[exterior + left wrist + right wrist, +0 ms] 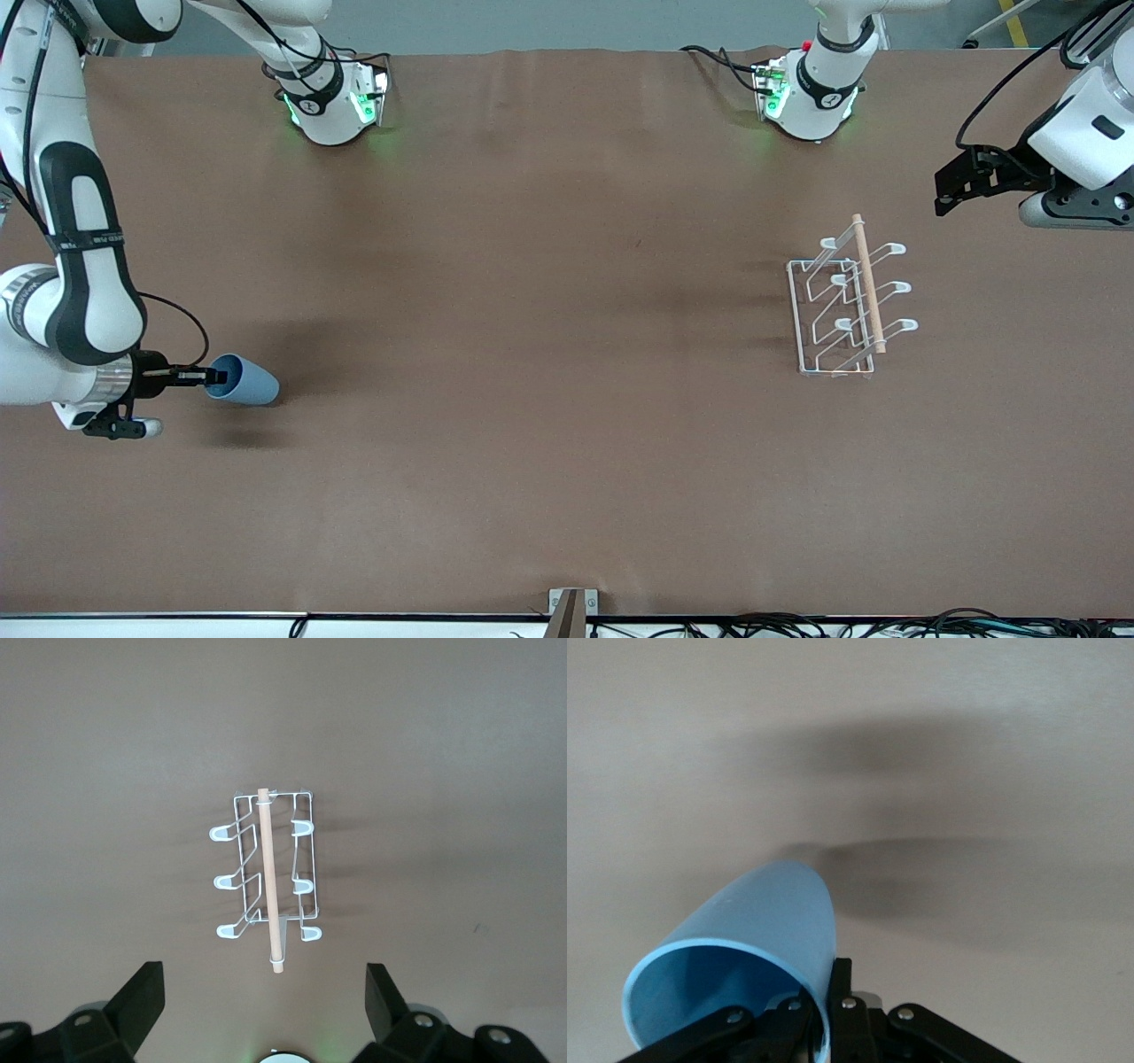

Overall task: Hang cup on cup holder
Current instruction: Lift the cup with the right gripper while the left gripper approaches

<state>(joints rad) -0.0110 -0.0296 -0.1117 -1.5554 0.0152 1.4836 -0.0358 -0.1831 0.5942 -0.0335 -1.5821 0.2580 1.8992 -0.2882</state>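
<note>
Right gripper [211,377]: low over the table at the right arm's end, its two fingers [843,992] pinched shut on the cup's rim, one finger inside the mouth and one outside.
Cup [244,381]: light blue and handleless, lying on its side in that grip, its mouth toward the gripper and its closed base pointing toward the middle of the table; whether it touches the brown surface cannot be told.
Cup holder [846,301]: a white wire rack standing upright on the table toward the left arm's end, well apart from the cup, with loop-tipped prongs on both sides and a light wooden dowel [868,283] along its top.
Left gripper [961,186]: waits in the air over the table near the rack, fingers [146,992] spread wide, holding nothing.
Table [549,354]: covered in plain brown.
</note>
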